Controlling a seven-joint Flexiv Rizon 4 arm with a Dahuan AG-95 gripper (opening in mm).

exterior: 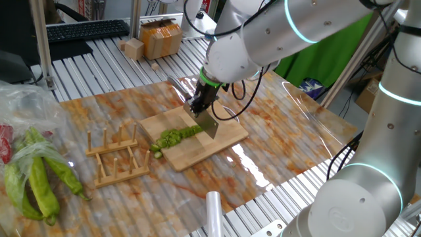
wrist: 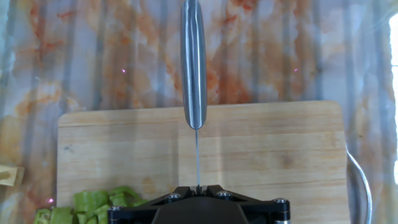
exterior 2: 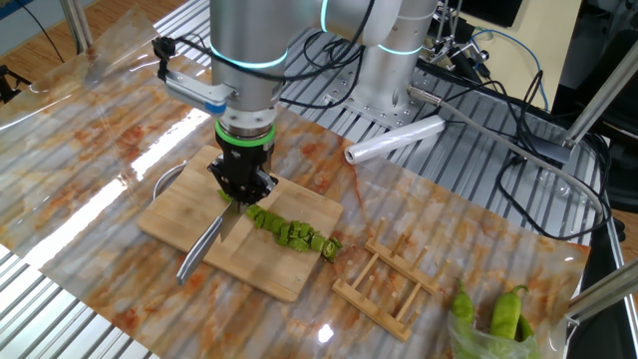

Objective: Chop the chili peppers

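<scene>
The chili pepper (exterior: 174, 137) lies as a row of bright-green chunks on the wooden cutting board (exterior: 223, 141). It also shows in the other fixed view (exterior 2: 289, 231) and at the lower left of the hand view (wrist: 93, 205). My gripper (exterior: 198, 105) is shut on a knife (exterior: 209, 126) and holds it upright over the board (exterior 2: 179, 214), just beside the end of the chunk row. In the other fixed view the gripper (exterior 2: 242, 189) stands above the blade (exterior 2: 229, 221). In the hand view the gripper (wrist: 198, 188) clamps the thin blade, and the grey handle (wrist: 193, 62) points away over the board (wrist: 280, 155).
A wooden rack (exterior: 115, 158) stands next to the board (exterior 2: 384, 279). Larger uncut green peppers (exterior: 39, 178) lie in a plastic bag (exterior 2: 498, 314). A plastic roll (exterior: 214, 210) lies at the table edge (exterior 2: 394, 140). A cardboard box (exterior: 161, 38) and a keyboard (exterior: 85, 29) are at the back.
</scene>
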